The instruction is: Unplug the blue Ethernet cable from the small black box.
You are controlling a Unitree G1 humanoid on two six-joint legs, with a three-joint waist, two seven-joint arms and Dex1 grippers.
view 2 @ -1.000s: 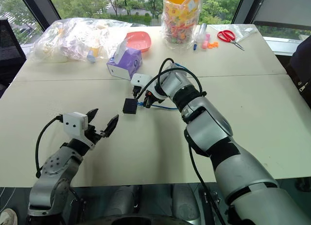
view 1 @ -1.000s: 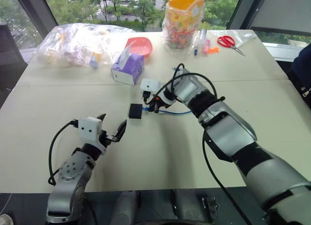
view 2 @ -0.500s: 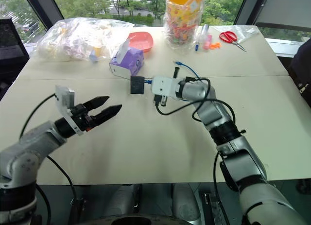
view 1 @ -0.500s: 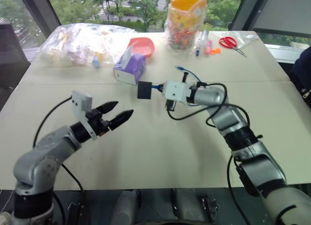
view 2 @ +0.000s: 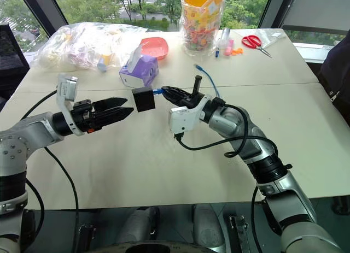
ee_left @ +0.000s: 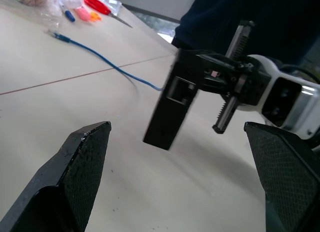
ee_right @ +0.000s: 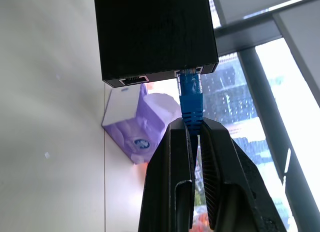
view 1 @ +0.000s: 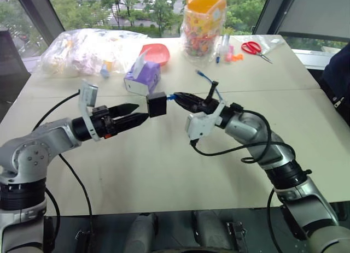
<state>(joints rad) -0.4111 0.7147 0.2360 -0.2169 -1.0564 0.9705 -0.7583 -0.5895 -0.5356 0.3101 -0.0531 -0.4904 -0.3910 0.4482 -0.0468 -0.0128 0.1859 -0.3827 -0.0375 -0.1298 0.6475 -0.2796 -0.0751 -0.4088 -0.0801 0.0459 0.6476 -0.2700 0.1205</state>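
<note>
Right wrist view shows my right gripper point(ee_right: 192, 129) clamped on the blue Ethernet cable point(ee_right: 190, 99) right behind its plug, and the plug is seated in a port of the small black box point(ee_right: 155, 34), so nothing is unplugged yet. I judge I'm at the bracing step: box is lifted clear of the table point(view 1: 164, 171), hanging off the cable, centre of the left eye frame, just below the purple tissue box point(view 1: 143, 78). Loose end of the cable trails up and right of centre in that frame, lying on the table.

My left gripper point(view 1: 141, 112) has fingers spread wide, holding nothing, tips just left of the box; I can't tell if they touch it. In the left wrist view the box sits between the two fingers point(ee_left: 75, 167) with gaps both sides.

Next move, as I see it: close left on the box body, then pull the two hands apart along the plug axis. Latch tab may need pressing; can't see its state.
</note>
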